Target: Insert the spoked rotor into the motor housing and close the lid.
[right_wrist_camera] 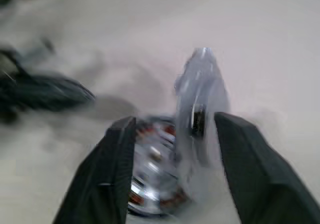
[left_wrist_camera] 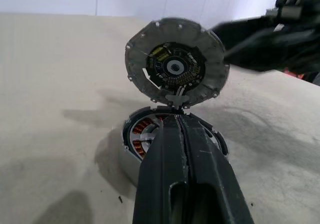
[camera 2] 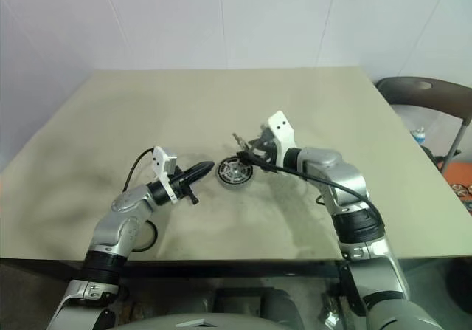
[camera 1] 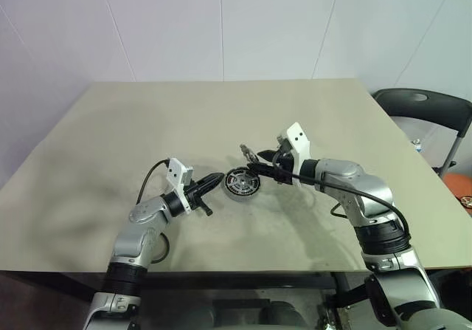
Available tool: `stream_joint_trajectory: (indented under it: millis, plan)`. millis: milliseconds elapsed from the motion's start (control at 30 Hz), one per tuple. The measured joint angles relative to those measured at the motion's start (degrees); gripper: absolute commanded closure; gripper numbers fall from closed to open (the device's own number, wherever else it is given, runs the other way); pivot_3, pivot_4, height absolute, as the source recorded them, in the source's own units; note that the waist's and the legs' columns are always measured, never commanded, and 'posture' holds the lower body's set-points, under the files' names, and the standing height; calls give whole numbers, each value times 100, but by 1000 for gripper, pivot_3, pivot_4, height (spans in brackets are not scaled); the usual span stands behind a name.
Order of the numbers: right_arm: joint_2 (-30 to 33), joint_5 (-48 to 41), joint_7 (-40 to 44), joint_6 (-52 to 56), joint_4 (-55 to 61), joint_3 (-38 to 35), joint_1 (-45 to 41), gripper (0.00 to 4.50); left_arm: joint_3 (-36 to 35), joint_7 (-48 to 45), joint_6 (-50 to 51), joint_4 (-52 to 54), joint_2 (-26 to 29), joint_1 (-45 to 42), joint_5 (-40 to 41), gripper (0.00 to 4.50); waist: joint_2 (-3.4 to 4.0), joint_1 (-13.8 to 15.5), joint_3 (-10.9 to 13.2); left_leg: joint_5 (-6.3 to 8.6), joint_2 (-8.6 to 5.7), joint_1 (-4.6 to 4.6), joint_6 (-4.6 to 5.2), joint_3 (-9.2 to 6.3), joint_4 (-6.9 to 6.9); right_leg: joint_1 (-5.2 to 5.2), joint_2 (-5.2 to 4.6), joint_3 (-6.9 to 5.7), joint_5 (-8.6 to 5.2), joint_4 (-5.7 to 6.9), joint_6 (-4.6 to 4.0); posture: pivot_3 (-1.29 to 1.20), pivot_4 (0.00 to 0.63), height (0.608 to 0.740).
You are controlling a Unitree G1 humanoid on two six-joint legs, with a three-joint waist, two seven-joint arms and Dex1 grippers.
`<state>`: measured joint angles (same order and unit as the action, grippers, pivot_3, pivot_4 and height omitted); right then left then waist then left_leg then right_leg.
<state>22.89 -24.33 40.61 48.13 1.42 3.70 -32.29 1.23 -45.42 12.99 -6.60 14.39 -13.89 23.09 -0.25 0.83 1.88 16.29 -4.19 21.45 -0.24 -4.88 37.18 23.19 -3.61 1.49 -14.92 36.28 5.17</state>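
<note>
The motor housing [camera 1: 242,183] lies on the tan table [camera 1: 221,108], and copper windings show in its open top [left_wrist_camera: 142,136]. The lid [left_wrist_camera: 176,61] stands upright at the housing's far rim, its dark inner face turned toward my left wrist camera. My left gripper [camera 1: 220,177] is shut, with its tips at the housing's near rim [left_wrist_camera: 178,119]. From the right, my right gripper [camera 1: 254,169] stands open around the edge-on lid [right_wrist_camera: 200,96]. The spoked rotor sits in the housing's middle.
A black chair [camera 1: 424,108] stands beyond the table's right edge. An orange object [camera 1: 464,190] lies on the floor to the right. The table's front edge runs just under both arms.
</note>
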Motion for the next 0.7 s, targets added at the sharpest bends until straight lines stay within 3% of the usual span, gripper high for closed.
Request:
stream_joint_trajectory:
  millis: [300,467,567,700]
  plan:
    - [48,-178,9,149,-613,-277,-43,2074,-1,24,-100,-125,2,-2,-12,4500,0,-20,-1,0,2,0,0,2,-3,4,2,1,1,1,-1,0,0,740]
    - [-368,-400,-262,117,-840,-743,-118,2074,-8,20,-105,-124,12,-2,1,4500,0,-15,-1,0,2,0,-1,2,-1,3,2,1,2,3,-2,0,0,740]
    - [-590,-281,-371,-134,-841,-594,-113,2074,-53,-49,-105,-119,17,-16,46,4500,1,-24,-2,-1,2,0,-1,3,-2,6,2,1,2,4,-3,0,0,740]
    - [-783,282,-365,-677,-874,215,-35,2074,-158,-180,-105,-118,211,-47,121,4500,1,-57,-2,-3,2,-1,-5,3,-2,9,3,1,2,9,-3,0,0,740]
